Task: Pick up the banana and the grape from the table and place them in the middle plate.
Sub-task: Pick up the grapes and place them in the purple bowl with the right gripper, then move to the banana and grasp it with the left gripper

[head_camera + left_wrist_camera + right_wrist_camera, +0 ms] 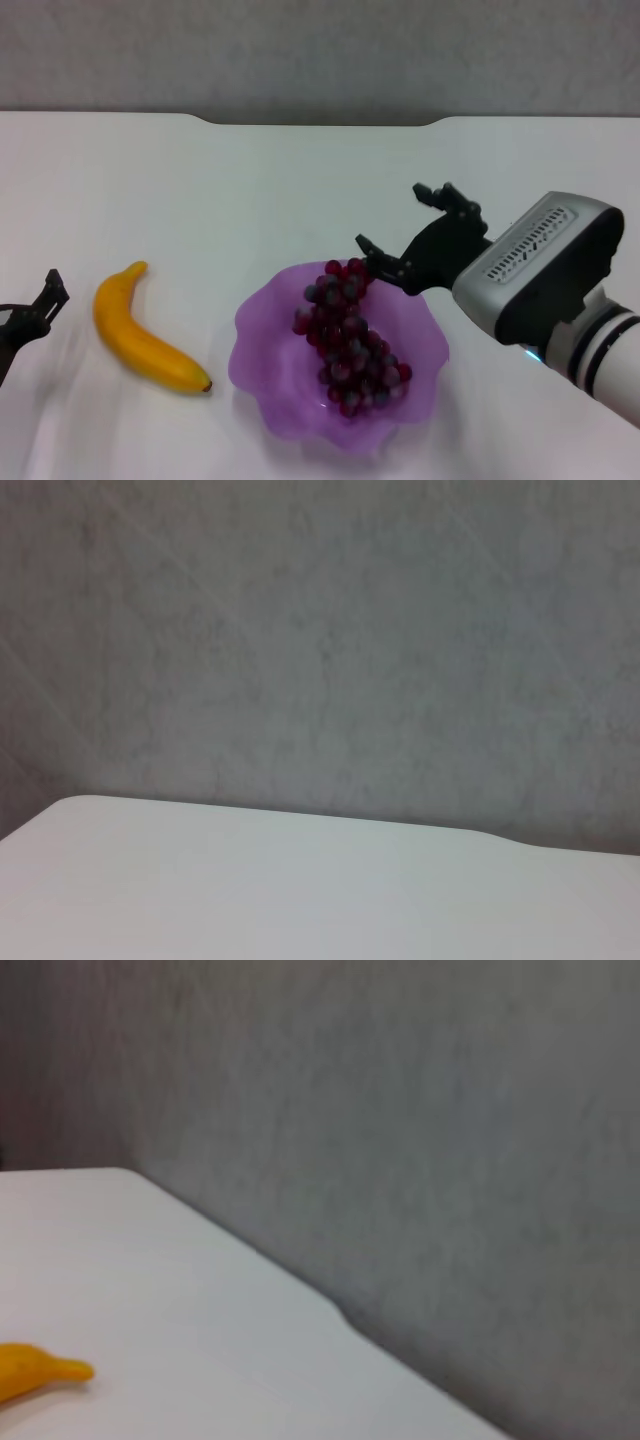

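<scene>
Grape (347, 338): lies in the plate (262, 318), strung from the far rim toward the near side; that half looks done.
Right gripper (404, 229): mine, over the plate's far right rim, fingers spread wide, holding nothing; one fingertip is just beside the top grapes.
Banana (143, 332): on the table (220, 190), left of the plate and apart from it, dark tip toward the plate, stem end away.
Left gripper (38, 305): low at the table's left edge, near the banana's stem end; I cannot tell how its fingers stand.
Handling: I judge the banana stiff, light and smooth-skinned, apt to roll on its curve.
Hold: across the thick middle, fingers square to its length.
</scene>
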`<state>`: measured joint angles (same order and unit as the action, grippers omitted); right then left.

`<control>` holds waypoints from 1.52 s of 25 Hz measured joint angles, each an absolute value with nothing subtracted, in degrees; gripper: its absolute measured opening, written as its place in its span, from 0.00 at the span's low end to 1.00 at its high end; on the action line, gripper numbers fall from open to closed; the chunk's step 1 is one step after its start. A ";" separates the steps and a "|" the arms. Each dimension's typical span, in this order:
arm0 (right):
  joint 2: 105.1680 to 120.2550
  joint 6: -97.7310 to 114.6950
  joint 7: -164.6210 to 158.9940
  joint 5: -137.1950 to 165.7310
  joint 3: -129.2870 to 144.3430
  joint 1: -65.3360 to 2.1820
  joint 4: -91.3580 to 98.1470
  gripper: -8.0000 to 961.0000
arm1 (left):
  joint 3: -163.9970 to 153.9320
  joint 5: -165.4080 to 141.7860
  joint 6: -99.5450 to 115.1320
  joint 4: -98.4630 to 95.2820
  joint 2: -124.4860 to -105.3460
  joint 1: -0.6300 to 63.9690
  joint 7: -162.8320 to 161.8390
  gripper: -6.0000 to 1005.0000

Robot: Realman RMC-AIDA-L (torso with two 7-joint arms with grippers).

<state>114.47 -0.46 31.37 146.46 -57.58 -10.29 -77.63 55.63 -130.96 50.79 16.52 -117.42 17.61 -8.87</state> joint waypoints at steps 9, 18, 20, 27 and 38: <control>114.38 14.00 31.17 147.84 -54.85 -5.57 -77.45 0.94 | 55.59 -130.96 50.80 16.53 -117.42 17.66 -8.87 0.90; 114.56 20.83 28.85 146.55 -55.52 -4.29 -74.92 0.94 | 55.50 -130.95 50.80 16.53 -117.42 17.90 -8.89 0.90; 114.55 23.26 27.58 145.75 -56.44 -4.24 -73.47 0.94 | 55.53 -130.96 50.80 16.54 -117.42 17.92 -9.03 0.90; 114.57 34.71 24.22 145.01 -57.41 -5.06 -62.89 0.94 | 55.28 -131.02 50.80 17.01 -117.42 17.94 -9.36 0.90; 114.85 46.37 18.64 145.02 -56.23 -9.14 -46.24 0.94 | 52.93 -131.46 49.59 20.02 -117.27 17.46 -10.76 0.90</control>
<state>114.85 46.37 18.64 145.02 -56.23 -9.14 -46.24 52.93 -131.46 49.59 20.02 -117.27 17.46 -10.76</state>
